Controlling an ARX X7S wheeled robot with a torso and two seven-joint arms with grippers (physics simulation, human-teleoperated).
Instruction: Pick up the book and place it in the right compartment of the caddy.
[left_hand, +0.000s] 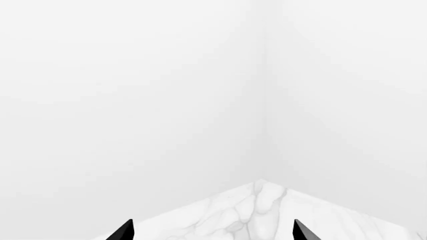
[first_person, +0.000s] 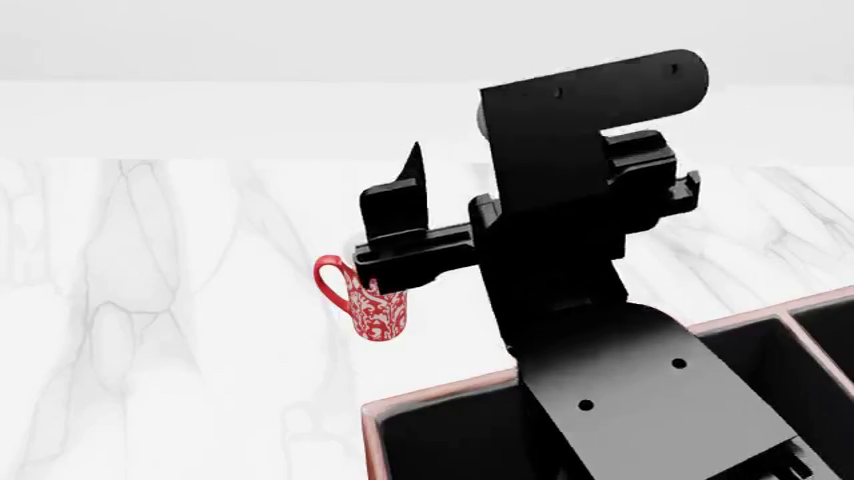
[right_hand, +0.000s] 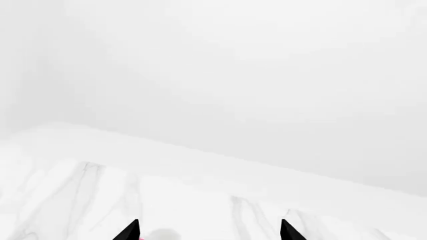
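Note:
The book shows in no view. The caddy (first_person: 441, 392), reddish-brown with pale pink rims and a black inside, fills the bottom right of the head view, and a black arm (first_person: 587, 230) covers much of it. That arm rises from the lower right and reaches left above the caddy. One finger (first_person: 410, 170) of its gripper points up, above the mug. In the left wrist view my left gripper (left_hand: 213, 231) is open and empty over a marble corner. In the right wrist view my right gripper (right_hand: 209, 231) is open and empty over the marble.
A red patterned mug (first_person: 374, 305) stands on the white marble table (first_person: 160, 300), just behind the caddy's left corner. White walls stand behind the table. A small pink patch (right_hand: 142, 238) shows by one right fingertip.

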